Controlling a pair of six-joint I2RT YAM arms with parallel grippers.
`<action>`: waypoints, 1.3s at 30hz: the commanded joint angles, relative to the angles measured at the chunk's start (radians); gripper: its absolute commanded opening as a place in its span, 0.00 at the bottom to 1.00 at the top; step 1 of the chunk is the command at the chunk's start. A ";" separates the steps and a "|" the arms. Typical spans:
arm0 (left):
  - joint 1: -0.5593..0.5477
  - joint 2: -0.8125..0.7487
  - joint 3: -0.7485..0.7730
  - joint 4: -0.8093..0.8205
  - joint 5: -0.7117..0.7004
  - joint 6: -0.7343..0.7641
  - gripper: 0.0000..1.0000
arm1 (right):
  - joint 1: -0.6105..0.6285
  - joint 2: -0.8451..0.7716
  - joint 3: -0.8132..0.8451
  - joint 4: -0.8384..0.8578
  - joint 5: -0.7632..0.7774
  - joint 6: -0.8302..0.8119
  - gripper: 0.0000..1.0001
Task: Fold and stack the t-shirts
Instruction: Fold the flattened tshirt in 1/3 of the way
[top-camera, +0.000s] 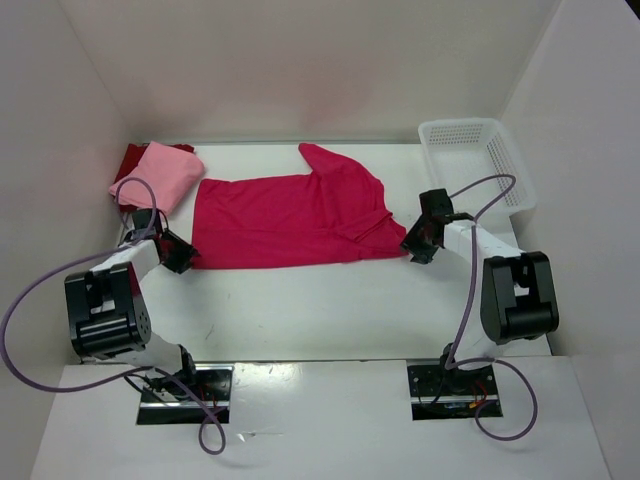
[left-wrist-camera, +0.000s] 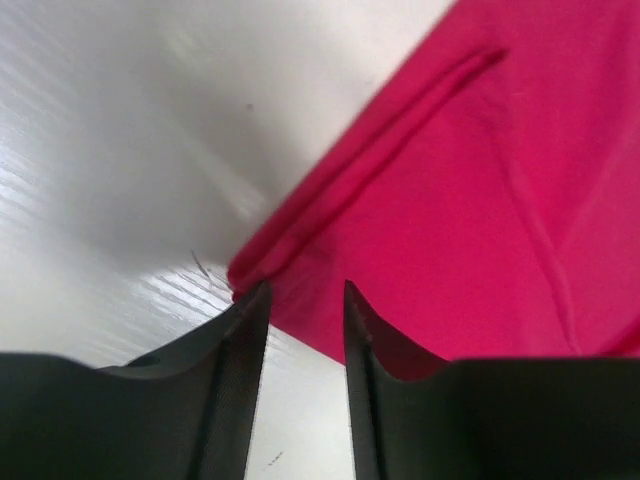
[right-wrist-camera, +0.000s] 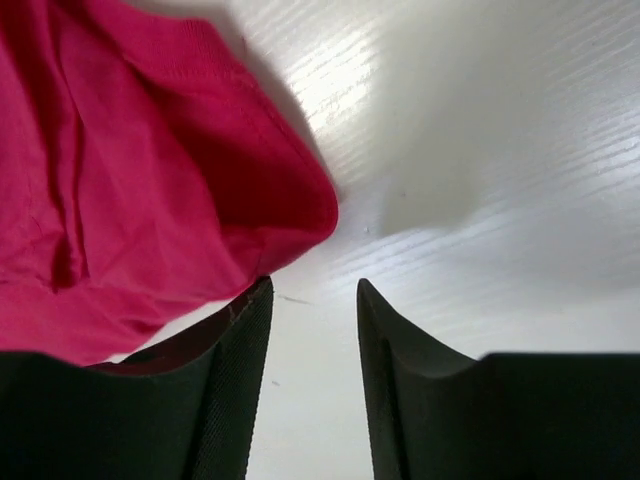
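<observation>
Magenta-pink t-shirt (top-camera: 290, 220) hem lies right at the tips of my left fingers (left-wrist-camera: 245, 335), which stand released with a narrow gap between them. My right fingers (right-wrist-camera: 245, 335) are likewise released, one tip just beside the shirt's rumpled edge. From above I see that shirt spread across the middle of the tabletop (top-camera: 300, 300) between the two arms, with the light pink t-shirt (top-camera: 165, 175) folded on the dark red t-shirt (top-camera: 130, 158) in the far left corner and a white mesh basket (top-camera: 470, 122) at the far right.
</observation>
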 joint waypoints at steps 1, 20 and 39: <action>0.002 0.047 -0.003 0.061 -0.008 -0.038 0.39 | -0.031 0.014 0.005 0.096 0.046 0.009 0.46; 0.002 0.005 -0.062 0.077 -0.077 -0.068 0.00 | -0.042 0.014 -0.031 0.089 0.118 0.095 0.00; 0.002 -0.358 -0.086 -0.341 0.127 -0.057 0.07 | -0.109 -0.541 -0.132 -0.309 -0.014 0.173 0.49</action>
